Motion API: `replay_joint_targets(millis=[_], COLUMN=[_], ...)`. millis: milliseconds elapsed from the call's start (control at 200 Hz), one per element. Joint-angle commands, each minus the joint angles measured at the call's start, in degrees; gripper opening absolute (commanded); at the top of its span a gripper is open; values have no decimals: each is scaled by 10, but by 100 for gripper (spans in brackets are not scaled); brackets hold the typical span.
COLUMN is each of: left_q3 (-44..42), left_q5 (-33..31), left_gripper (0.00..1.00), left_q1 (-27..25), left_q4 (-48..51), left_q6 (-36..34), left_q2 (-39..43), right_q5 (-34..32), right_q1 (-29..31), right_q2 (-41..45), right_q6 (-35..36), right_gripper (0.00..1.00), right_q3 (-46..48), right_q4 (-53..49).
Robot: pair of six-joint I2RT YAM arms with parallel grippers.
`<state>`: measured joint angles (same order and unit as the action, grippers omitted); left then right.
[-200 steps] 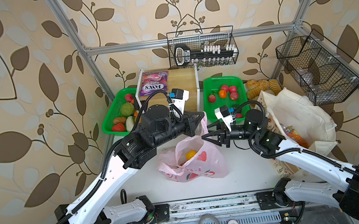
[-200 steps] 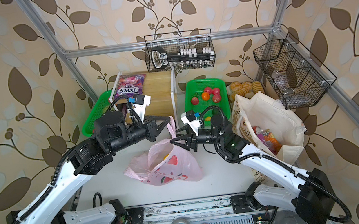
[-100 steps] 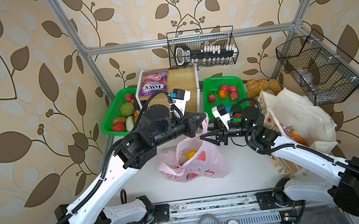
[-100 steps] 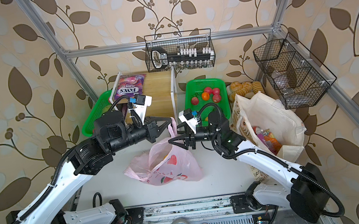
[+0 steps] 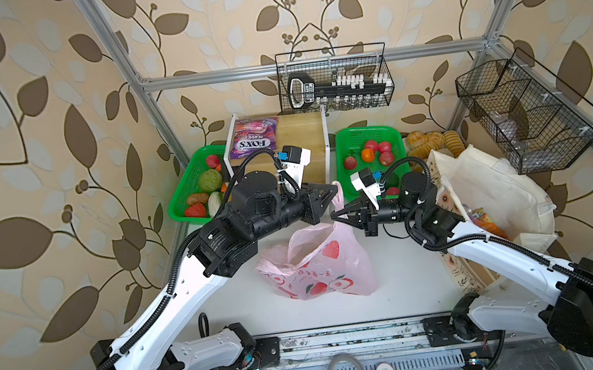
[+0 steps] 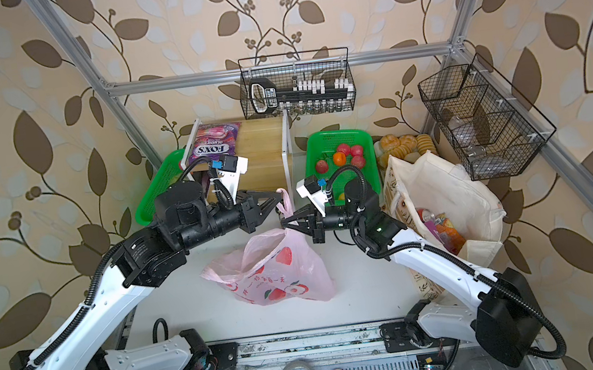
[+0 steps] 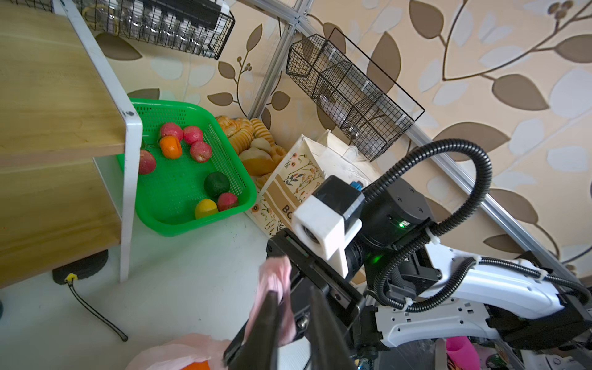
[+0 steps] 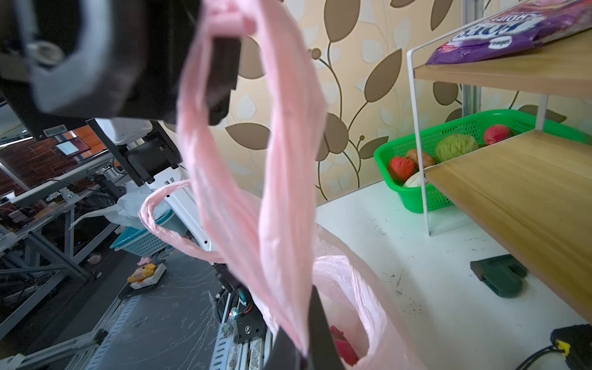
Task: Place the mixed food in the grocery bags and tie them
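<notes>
Standing at the right edge of the white table (image 5: 408,280), the cream canvas tote (image 5: 489,184) gaped open, with a red cola can (image 6: 425,213) and an orange packet (image 6: 448,238) visible inside. Mid-table sat the pink plastic bag (image 5: 321,268), slumped, its mouth facing up. One loop handle (image 5: 339,196) was raised between the two arms. The left gripper (image 5: 332,198) had its jaws parted, the handle draped over one finger (image 7: 270,317). The right gripper (image 5: 334,215) was clamped on the same handle lower down, the plastic pinched between its fingers (image 8: 320,333). An orange (image 7: 195,365) showed inside the pink bag, beside something red I could not identify.
</notes>
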<state>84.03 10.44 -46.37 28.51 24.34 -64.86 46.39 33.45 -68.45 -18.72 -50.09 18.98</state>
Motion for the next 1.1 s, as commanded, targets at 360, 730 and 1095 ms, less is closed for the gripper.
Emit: replay_joint_targets(millis=[360, 730, 1095], left_q3=[163, 228, 268], left_q5=[-8, -17, -22], left_gripper=[94, 98, 54], left_q1=[9, 9, -2], left_q4=[429, 528, 563], left_q6=[-316, -389, -402], left_q2=[40, -43, -124], right_q5=[-179, -204, -210], right_q1=[-12, -18, -17], right_q2=[27, 6, 14], right_q6=[-11, -17, -7], right_gripper=[2, 3, 3], right_q3=[-4, -33, -39], right_q4=[-89, -112, -129])
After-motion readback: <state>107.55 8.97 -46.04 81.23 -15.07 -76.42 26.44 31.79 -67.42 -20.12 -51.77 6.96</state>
